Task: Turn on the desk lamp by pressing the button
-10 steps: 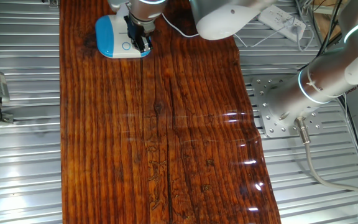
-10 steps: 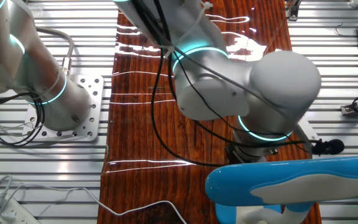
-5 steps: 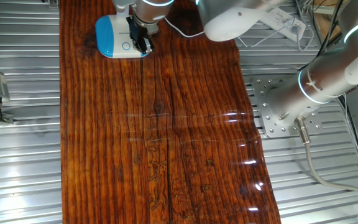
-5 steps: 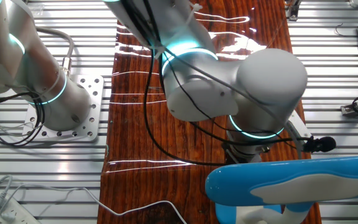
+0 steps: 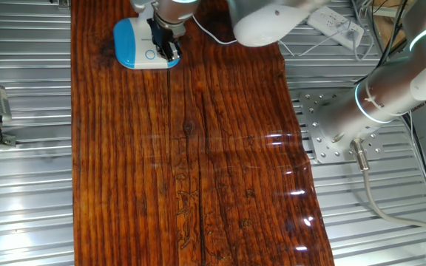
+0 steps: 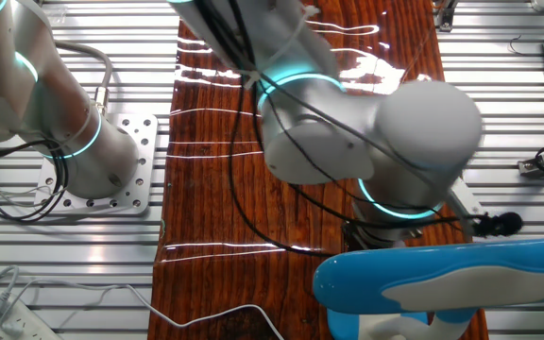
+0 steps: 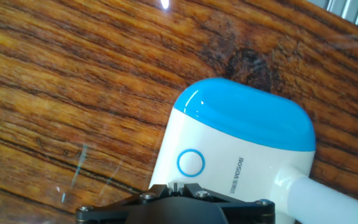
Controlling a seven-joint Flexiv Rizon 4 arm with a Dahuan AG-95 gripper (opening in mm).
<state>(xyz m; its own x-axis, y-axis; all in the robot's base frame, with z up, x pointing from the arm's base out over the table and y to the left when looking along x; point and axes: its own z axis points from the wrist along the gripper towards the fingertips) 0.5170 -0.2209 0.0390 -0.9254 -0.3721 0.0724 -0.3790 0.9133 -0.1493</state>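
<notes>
The desk lamp's base point(image 5: 140, 43) sits at the far left end of the wooden table point(image 5: 198, 162). It is blue at both ends and white in the middle. The button point(image 5: 150, 53) is a small blue ring on the white part, also seen in the hand view point(image 7: 191, 162). My gripper point(image 5: 168, 49) hangs over the base's right edge, just beside the ring. In the hand view the dark fingertips point(image 7: 166, 187) meet with no gap, a short way from the button. The lamp's blue and white head point(image 6: 499, 264) fills the near corner of the other fixed view, where my arm hides the gripper.
A white power strip point(image 5: 336, 26) lies off the table at the back right, and a white cable point(image 5: 211, 35) runs from the lamp toward it. The arm's mounting plate point(image 5: 324, 125) stands beside the table. Ribbed metal surrounds the wood.
The arm's upper links swayed slightly right and then back. The gripper has stayed over the lamp base beside the button.
</notes>
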